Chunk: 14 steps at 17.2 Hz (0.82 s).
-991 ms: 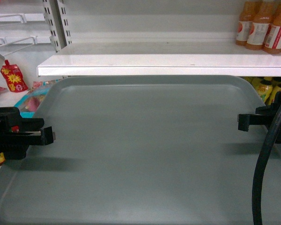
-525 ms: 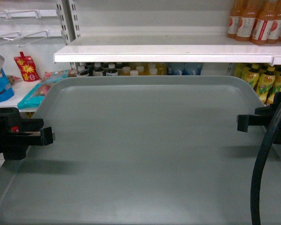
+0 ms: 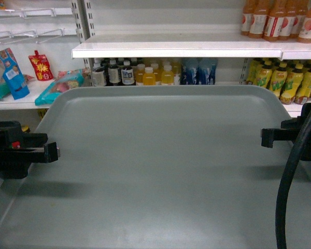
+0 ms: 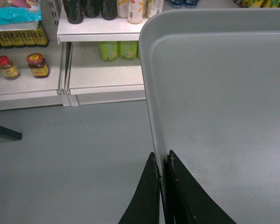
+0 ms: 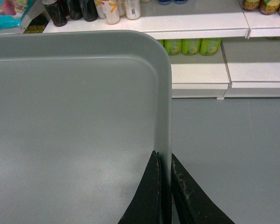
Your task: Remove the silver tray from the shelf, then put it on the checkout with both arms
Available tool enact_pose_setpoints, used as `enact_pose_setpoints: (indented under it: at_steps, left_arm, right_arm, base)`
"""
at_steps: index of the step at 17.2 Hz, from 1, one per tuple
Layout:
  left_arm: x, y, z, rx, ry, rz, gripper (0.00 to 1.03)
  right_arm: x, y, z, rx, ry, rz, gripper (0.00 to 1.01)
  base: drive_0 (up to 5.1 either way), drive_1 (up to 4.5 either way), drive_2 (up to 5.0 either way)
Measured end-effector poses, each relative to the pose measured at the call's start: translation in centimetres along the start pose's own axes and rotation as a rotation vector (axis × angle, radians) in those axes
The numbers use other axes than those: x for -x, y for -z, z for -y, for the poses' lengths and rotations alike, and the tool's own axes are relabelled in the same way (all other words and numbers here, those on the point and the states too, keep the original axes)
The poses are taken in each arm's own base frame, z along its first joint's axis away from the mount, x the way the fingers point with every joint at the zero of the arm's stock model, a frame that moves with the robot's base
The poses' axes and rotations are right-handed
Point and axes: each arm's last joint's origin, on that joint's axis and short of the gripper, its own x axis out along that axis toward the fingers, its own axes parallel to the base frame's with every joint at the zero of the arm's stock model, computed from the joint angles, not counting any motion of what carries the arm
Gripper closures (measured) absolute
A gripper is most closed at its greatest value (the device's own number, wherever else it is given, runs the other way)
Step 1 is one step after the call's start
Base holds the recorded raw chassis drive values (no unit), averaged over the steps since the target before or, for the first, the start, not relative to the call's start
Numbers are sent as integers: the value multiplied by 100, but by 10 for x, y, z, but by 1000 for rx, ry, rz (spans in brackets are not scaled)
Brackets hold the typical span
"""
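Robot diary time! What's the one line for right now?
left gripper: shut on silver tray left rim | right gripper: shut on right rim | tray: off shelf, carried level | checkout: not in view

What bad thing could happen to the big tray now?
The silver tray hangs in the air with only thin pinches on its side rims: the left gripper and the right gripper. If one pinch slips, that side could drop to the floor. If one arm moves faster, the tray might tilt or twist. It could also bump the bottles on the shelf.
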Motion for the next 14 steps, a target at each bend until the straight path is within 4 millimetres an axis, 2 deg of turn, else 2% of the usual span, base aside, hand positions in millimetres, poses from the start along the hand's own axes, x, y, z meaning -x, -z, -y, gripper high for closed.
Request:
enact_pose_setpoints:
  at_steps: [14]
  left_arm:
    - [0,0,0,0,-1,5,100]
  right_arm:
    - [0,0,0,-1,1,4,98]
  base:
    - [-4,-424,415]
